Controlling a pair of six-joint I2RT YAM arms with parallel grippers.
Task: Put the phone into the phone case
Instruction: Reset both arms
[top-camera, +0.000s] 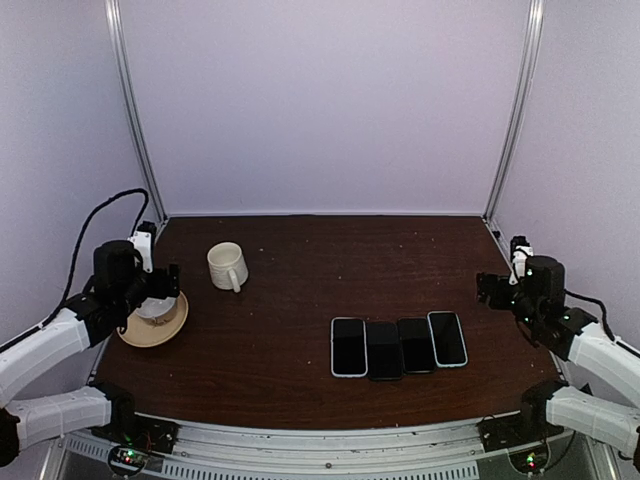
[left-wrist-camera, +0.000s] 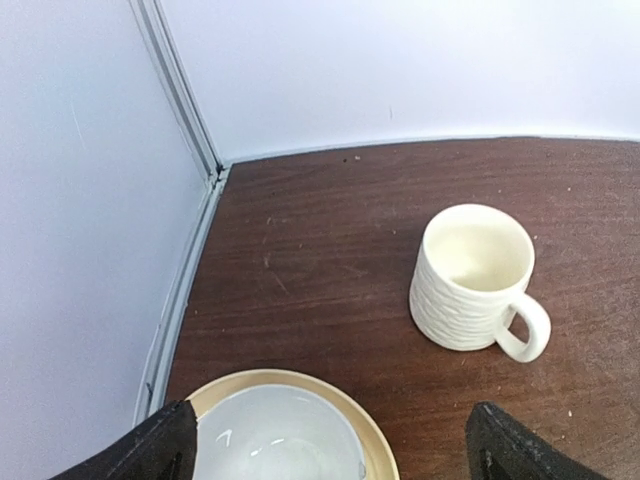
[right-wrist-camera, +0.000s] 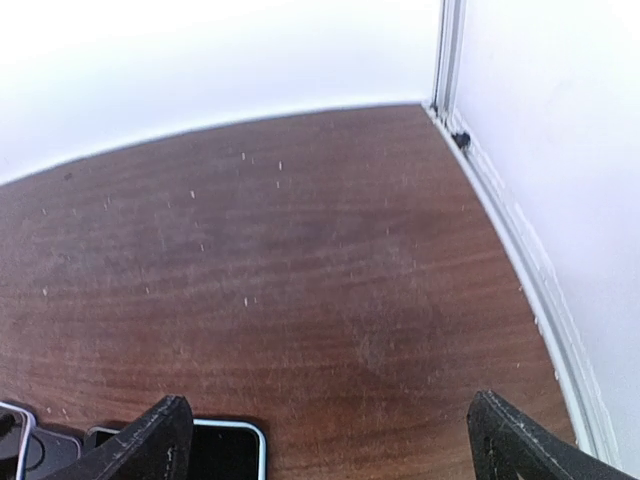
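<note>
4 phones or cases lie side by side on the table, right of centre; which is which cannot be told. The right gripper hangs near them, spread and empty. The left gripper, also spread, hovers over a saucer beside a mug.

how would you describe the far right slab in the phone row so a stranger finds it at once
On the dark wooden table, find the row of four flat black slabs near the front right. The right-end slab has a pale rim, unlike the all-dark slab beside it, and the only other pale-rimmed slab lies at the row's left end.
</note>
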